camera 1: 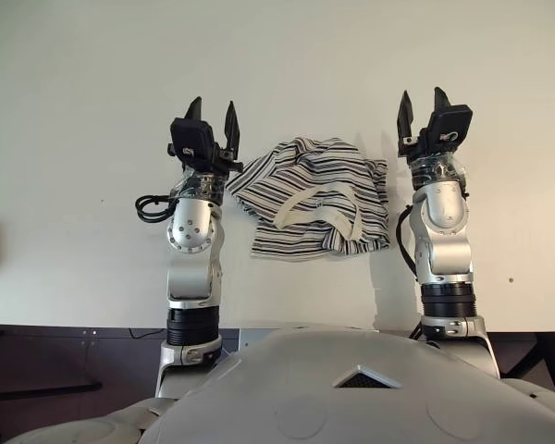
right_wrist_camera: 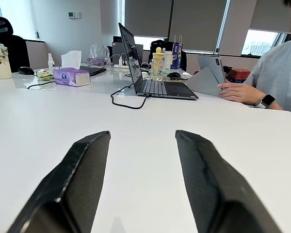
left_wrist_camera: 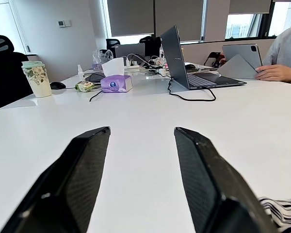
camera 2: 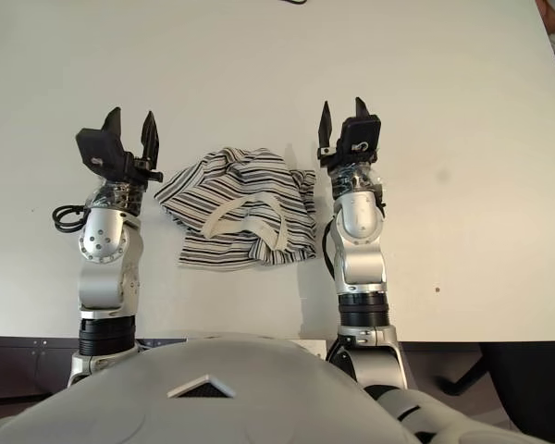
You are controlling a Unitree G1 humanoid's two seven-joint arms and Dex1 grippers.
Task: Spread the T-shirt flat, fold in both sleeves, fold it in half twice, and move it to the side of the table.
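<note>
A black-and-white striped T-shirt (camera 1: 314,196) with a cream collar lies crumpled in a heap on the white table (camera 1: 277,65), between my two arms. My left gripper (camera 1: 213,117) stands open just left of the heap's upper edge, fingers pointing away from me, nothing between them. My right gripper (camera 1: 423,104) is open too, just right of the shirt and a little farther out. A striped corner of the T-shirt (left_wrist_camera: 281,209) shows in the left wrist view beside the left gripper (left_wrist_camera: 141,132). The right gripper (right_wrist_camera: 143,135) holds nothing.
The table stretches wide and bare beyond the grippers. At its far side stand a laptop (right_wrist_camera: 145,73) with a black cable, a purple tissue box (left_wrist_camera: 116,82) and a floral cup (left_wrist_camera: 36,77). A black cable loop (camera 1: 153,207) hangs by my left wrist.
</note>
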